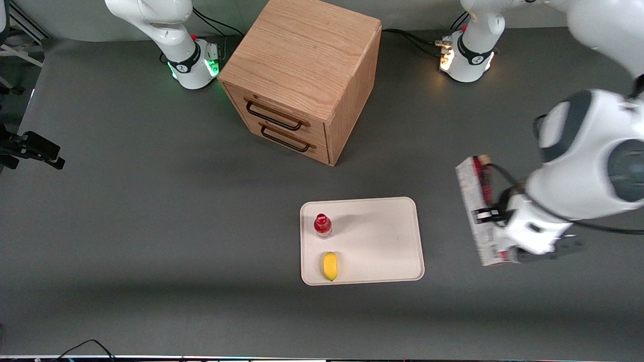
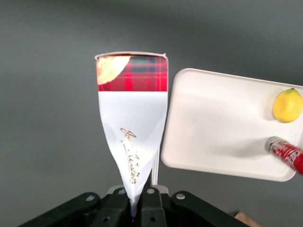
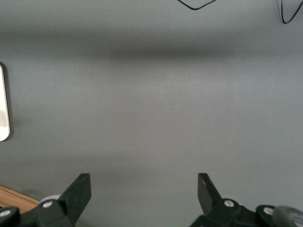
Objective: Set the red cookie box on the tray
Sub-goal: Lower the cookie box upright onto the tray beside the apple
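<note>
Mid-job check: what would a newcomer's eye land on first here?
The long red tartan cardboard cookie box, gripped in the left arm's pincer above the bare mat toward the working arm's end. Next, the flat cream-white tray beside it, and the wooden two-drawer cabinet farther from the camera.

Red cookie box (image 1: 478,211) held beside cream tray (image 1: 382,236), not on it.

The working arm (image 1: 583,151) has smooth, rounded white shells with dark grey caps at its joints. A thin black cable runs along the wrist, and a small black block sits beside it. Its base (image 1: 465,55) is a white dome with a black ring; an orange-yellow light glows on it and black cables lead away. The gripper (image 2: 137,208) is black plastic, its fingers (image 2: 149,203) fixed with small silver screws.
</note>
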Controlling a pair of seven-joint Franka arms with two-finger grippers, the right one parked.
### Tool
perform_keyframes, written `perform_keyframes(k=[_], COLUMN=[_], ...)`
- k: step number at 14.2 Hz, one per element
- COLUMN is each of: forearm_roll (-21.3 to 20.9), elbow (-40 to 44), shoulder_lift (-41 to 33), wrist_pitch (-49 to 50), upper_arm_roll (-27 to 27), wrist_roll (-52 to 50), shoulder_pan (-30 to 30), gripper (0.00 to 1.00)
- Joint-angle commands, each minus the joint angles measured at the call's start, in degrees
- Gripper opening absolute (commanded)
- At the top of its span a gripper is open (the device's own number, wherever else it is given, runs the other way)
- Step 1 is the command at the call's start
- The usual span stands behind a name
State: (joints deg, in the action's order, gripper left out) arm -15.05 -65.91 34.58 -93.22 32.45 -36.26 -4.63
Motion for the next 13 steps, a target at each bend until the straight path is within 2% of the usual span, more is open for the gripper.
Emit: perform_keyframes(k=[1,2,5,10,11,12,13], forearm_roll=[-1.6,-1.8,-6.0,-11.0,-12.0,-12.2,-12.1], elbow=[-10.0,-10.6,-11.7,-16.5,-16.7,-16.7,-16.6], shoulder_lift=[0.8,3.4,10.0,13.4,13.7,13.7,13.3], wrist_pitch=[-10.6,-13.3,-20.4,-28.6,-28.5,-28.4,-27.6], upper_arm_roll=[1.8,1.9,1.9,1.7,1.7,1.7,1.7], wrist_roll=[-2.9,-2.9,-2.9,-3.6,-3.6,-3.6,-3.4], shoulder_pan=[-0.4,0.1,1.9,2.1,2.0,1.8,1.5], gripper=[0.00,0.00,0.00,0.00,0.40,0.99,1.00])
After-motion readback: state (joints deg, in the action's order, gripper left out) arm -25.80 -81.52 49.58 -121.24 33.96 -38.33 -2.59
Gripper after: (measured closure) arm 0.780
